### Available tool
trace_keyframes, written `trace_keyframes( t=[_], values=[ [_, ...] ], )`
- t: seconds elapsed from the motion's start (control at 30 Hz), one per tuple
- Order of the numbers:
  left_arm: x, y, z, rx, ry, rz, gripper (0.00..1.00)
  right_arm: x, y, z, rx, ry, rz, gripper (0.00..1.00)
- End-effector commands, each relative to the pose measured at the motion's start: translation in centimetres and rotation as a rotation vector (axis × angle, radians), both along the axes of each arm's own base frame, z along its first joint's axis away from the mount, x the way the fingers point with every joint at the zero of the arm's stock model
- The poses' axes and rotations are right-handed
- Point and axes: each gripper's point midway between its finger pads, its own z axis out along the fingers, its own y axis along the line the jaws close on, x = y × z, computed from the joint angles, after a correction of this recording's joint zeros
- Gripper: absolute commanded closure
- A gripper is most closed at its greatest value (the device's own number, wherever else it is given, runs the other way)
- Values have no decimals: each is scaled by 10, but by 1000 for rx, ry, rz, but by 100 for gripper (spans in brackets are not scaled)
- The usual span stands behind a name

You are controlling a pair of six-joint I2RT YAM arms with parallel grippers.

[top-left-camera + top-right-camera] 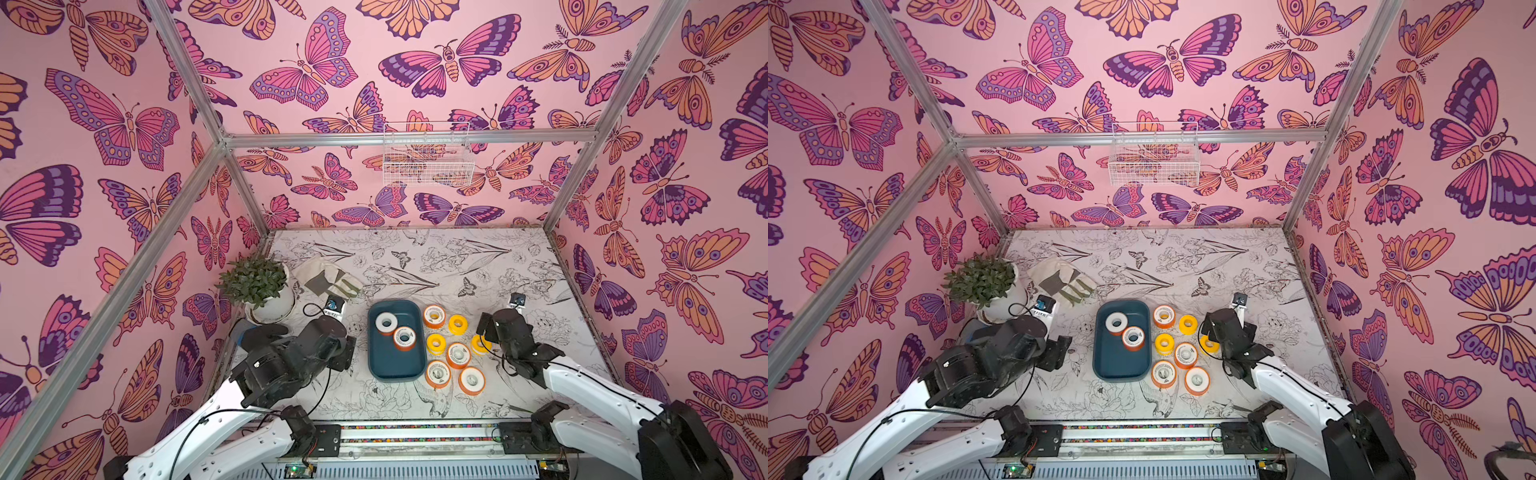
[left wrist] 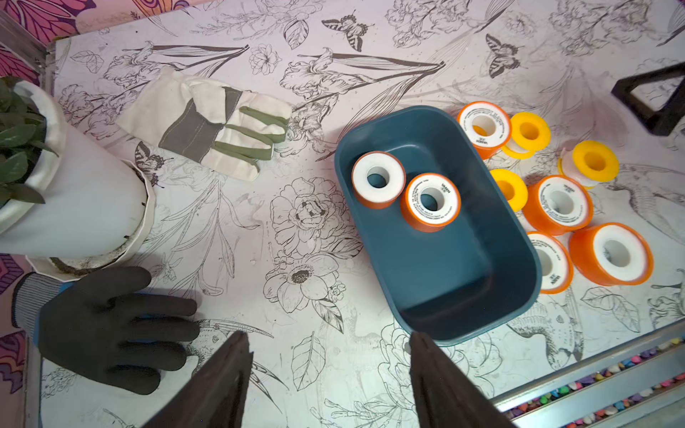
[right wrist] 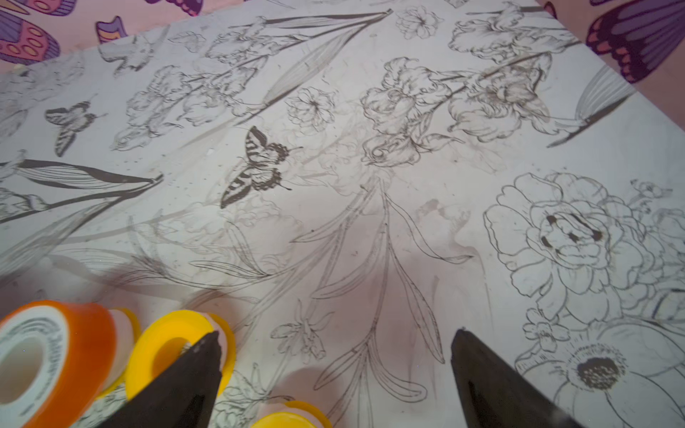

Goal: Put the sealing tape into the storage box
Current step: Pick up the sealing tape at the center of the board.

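The storage box (image 1: 395,368) (image 2: 444,266), a dark teal tray, lies mid-table with two orange sealing tape spools (image 1: 386,323) (image 1: 404,338) in its far half, the same two spools (image 2: 378,179) (image 2: 431,202) in the left wrist view. Several more orange spools (image 1: 458,355) and three yellow ones (image 1: 458,324) lie on the table right of the box. My left gripper (image 2: 328,335) hangs open and empty just left of the box's near end. My right gripper (image 3: 337,333) is open at the right edge of the cluster, one finger above a yellow spool (image 3: 170,344).
A potted plant (image 1: 257,286) and a white work glove (image 1: 328,278) lie at the far left. A black glove (image 2: 111,326) rests beside the left arm. A white wire basket (image 1: 428,158) hangs on the back wall. A metal rail (image 1: 415,432) runs along the front edge.
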Motion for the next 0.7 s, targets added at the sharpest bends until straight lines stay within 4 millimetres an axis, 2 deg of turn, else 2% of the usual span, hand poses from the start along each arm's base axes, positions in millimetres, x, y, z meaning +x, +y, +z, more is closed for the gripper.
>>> trace_keyframes(
  t=[0.0,0.13,0.27,0.33,0.4,0.43,0.67],
  values=[
    [1,11,-9,53,10,32,27,0,25,2,-31,97,138,0],
    [2,10,-11,57,19,35,27,7,59,5,-95,216,260,1],
    [4,12,-13,67,26,49,27,13,100,3,-118,326,394,1],
    [5,12,-13,66,26,53,27,14,114,-2,-138,386,451,1],
    [5,13,-14,68,28,58,27,15,122,-3,-158,424,491,1],
    [6,13,-14,71,30,59,27,14,125,-16,-177,467,505,1],
    [8,13,-18,81,47,64,26,4,137,-27,-208,586,628,0]
  ],
)
